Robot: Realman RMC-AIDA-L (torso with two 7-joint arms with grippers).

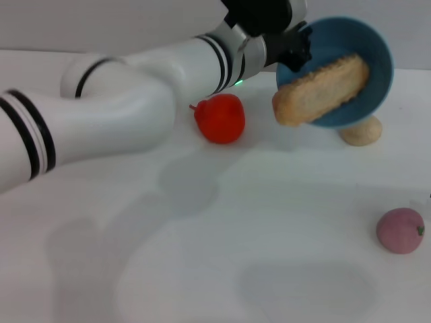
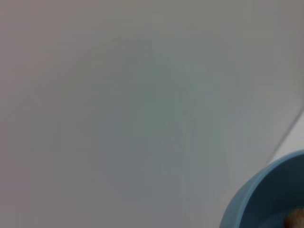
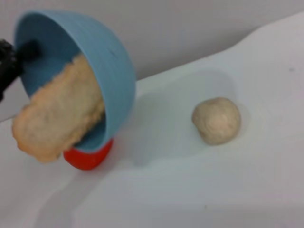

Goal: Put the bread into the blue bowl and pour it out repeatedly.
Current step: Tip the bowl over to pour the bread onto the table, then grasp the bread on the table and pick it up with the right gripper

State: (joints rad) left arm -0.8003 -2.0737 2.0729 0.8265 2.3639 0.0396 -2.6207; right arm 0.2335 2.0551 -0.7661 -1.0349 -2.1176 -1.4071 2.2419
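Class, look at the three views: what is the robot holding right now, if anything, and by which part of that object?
The left gripper holds the blue bowl by its rim, tipped on its side in the air, with the bread sliding out.

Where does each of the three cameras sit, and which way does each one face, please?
Head view: high on the robot, facing forward and down; the white left arm and left gripper tip the round light-blue bowl with the long golden-tan bread.
Left wrist view: beside the bowl rim, facing a blank surface; no fingers show.
Right wrist view: opposite side, facing bowl, bread and left gripper.
All share the bowl.
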